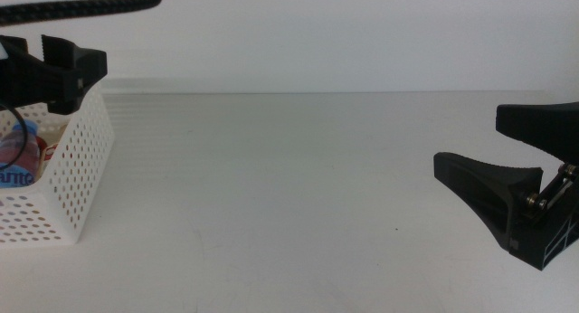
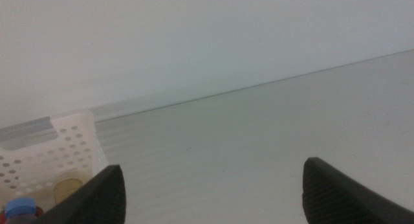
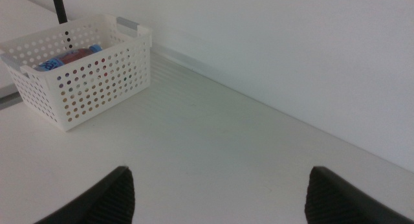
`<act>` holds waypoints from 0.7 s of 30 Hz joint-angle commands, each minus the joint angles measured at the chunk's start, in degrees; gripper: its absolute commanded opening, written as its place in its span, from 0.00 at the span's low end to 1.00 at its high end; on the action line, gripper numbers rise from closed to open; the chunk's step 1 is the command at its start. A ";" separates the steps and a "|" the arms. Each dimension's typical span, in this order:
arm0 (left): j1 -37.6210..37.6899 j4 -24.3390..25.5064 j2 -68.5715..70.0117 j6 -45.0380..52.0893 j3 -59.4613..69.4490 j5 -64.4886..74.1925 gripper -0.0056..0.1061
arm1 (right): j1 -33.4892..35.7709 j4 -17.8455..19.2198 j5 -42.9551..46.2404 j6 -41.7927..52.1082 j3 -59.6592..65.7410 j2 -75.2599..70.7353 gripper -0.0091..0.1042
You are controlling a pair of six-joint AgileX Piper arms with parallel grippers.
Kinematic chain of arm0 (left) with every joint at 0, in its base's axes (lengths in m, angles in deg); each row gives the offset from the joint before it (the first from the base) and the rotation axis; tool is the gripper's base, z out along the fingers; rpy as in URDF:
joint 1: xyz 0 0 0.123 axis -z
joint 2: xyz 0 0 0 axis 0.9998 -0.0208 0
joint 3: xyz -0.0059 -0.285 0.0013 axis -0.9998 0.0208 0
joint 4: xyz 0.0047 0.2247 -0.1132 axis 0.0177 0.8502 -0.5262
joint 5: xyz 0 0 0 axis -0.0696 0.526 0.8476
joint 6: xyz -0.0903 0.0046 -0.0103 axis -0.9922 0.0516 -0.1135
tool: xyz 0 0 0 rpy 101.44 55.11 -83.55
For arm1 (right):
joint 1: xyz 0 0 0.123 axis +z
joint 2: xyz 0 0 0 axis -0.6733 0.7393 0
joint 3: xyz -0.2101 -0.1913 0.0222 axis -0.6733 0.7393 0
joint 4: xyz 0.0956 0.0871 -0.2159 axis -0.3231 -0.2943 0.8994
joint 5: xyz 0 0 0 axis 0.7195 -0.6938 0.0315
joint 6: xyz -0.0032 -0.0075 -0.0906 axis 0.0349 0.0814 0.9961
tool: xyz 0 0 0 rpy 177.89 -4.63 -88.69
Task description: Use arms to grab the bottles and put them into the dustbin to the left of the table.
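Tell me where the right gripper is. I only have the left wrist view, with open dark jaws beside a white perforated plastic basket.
Observer: The right gripper is held high over the white tabletop on its right side, open and holding nothing.
Operator: Where is my left gripper relative to the basket?
Observer: The left gripper hangs above the right rim of the white perforated plastic basket.
Operator: What's inside?
Observer: The right wrist view shows a blue-labelled bottle with a red item beside it.
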 commanded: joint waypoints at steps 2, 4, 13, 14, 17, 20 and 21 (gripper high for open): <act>0.20 0.04 1.26 -0.49 -1.58 -4.49 0.86 | -0.63 2.39 4.53 0.55 -1.27 -0.28 0.71; 0.20 0.82 2.22 -0.49 -1.53 -4.48 0.86 | -2.58 4.79 5.63 0.55 -1.27 -0.28 0.71; -4.85 3.45 6.32 -0.49 0.23 -7.26 0.86 | -20.37 -2.22 11.41 0.55 1.14 -1.26 0.71; -6.05 3.40 7.36 -0.49 1.69 -9.10 0.86 | -21.74 -2.22 11.84 0.55 2.08 -2.21 0.71; -8.07 3.46 11.03 -0.49 6.95 -12.57 0.86 | -23.72 -1.56 11.81 0.55 5.00 -6.04 0.71; -8.04 3.46 15.67 -0.49 12.64 -12.63 0.86 | -24.38 -0.72 11.75 0.55 9.08 -11.04 0.71; -8.04 3.46 17.55 -0.49 14.79 -12.63 0.86 | -24.73 -0.56 11.41 0.55 10.80 -13.11 0.71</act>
